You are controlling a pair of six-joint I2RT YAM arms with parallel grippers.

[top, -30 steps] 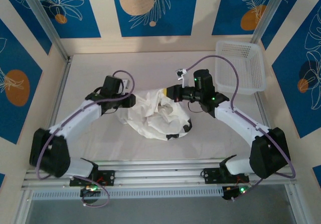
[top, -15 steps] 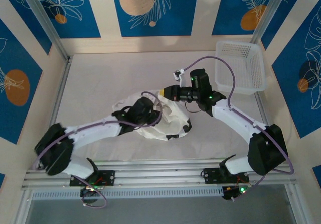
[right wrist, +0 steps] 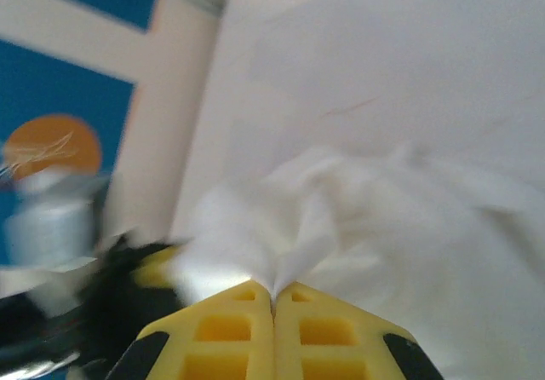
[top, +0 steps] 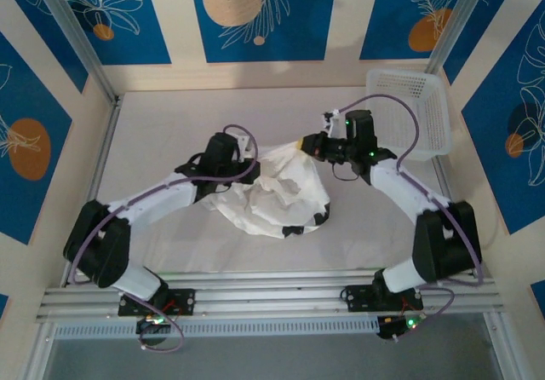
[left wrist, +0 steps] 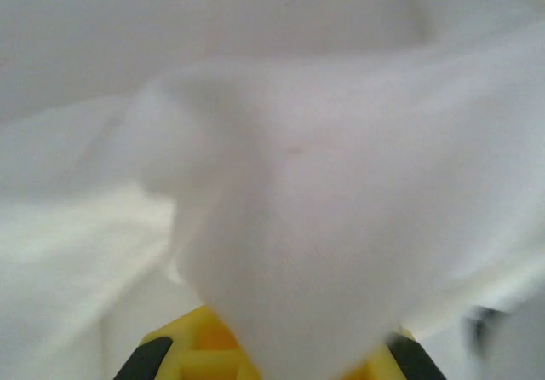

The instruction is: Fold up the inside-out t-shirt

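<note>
On the table, centre: t-shirt bunched between both arms.
Right gripper: pinched tight on a shirt edge.
Left gripper: cloth hides its jaws; grip unclear.
Advice: pull apart evenly and lift gently to spread the wrinkles.

You see the t-shirt mid-frame on the table, the left gripper at its upper left edge, the right gripper at its top, and the basket at the upper right.
</note>
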